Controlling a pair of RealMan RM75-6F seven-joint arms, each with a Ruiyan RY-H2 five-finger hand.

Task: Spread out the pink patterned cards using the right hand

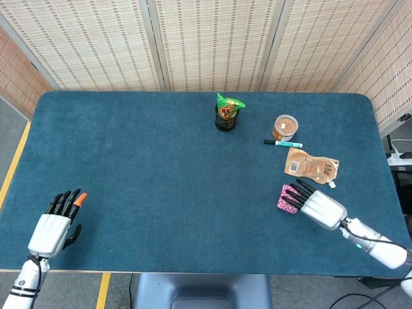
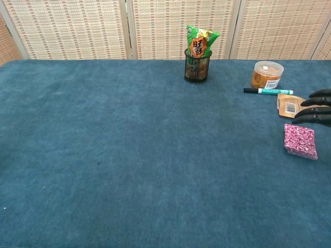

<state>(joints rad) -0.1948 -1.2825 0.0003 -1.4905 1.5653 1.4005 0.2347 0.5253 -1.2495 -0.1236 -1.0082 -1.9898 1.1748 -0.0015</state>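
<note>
The pink patterned cards lie in a neat stack on the blue table at the right, also seen in the chest view. My right hand reaches in from the right with its dark fingers stretched apart over the stack's upper edge. The chest view shows those fingers hovering a little above and behind the cards, holding nothing. Whether they touch the stack is unclear. My left hand rests open near the table's front left corner, empty.
A brown pouch lies just behind the cards. Beyond it are a teal marker and a round jar. A black mesh cup with a green snack bag stands at the back middle. The table's front edge runs close to my left hand.
</note>
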